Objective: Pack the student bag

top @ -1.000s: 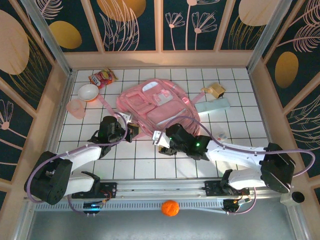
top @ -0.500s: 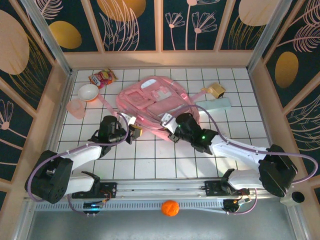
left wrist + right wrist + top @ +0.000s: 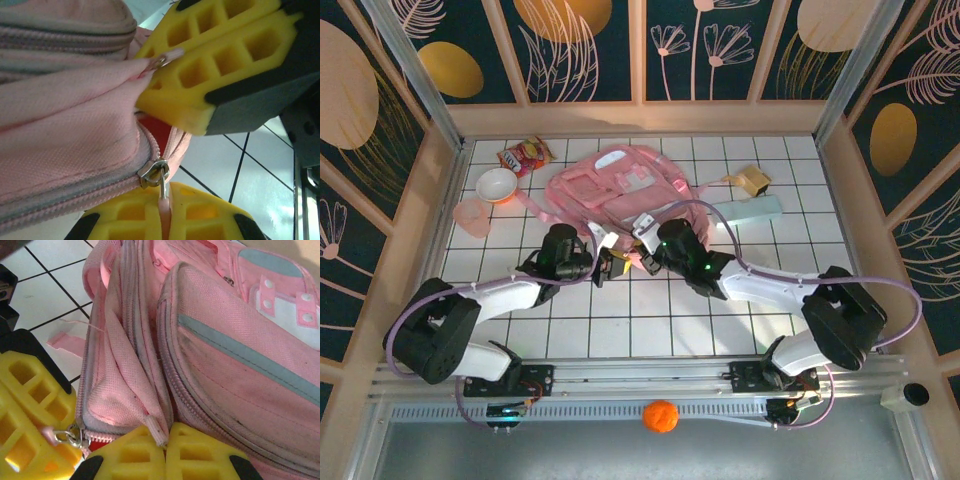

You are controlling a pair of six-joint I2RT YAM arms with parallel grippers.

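Moved: left gripper (image 3: 607, 264) and right gripper (image 3: 637, 256) are now meeting at the near edge of the student bag (image 3: 618, 186).
Left pincer: pinching the zipper pull (image 3: 164, 204).
Right pincer: now clamping the zipper-end tab (image 3: 156, 429).
Bag place: lying flat mid-table, just behind both.
Far left: bowl (image 3: 497, 184) standing near cup (image 3: 472, 217).

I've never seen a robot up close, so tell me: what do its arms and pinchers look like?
The left arm and right arm are white tubes joined by black joints, each trailed by a pale purple cable. The left gripper and right gripper each have two blocky yellow fingers moulded with square pockets, on black mounts. A green light glows on the right arm.
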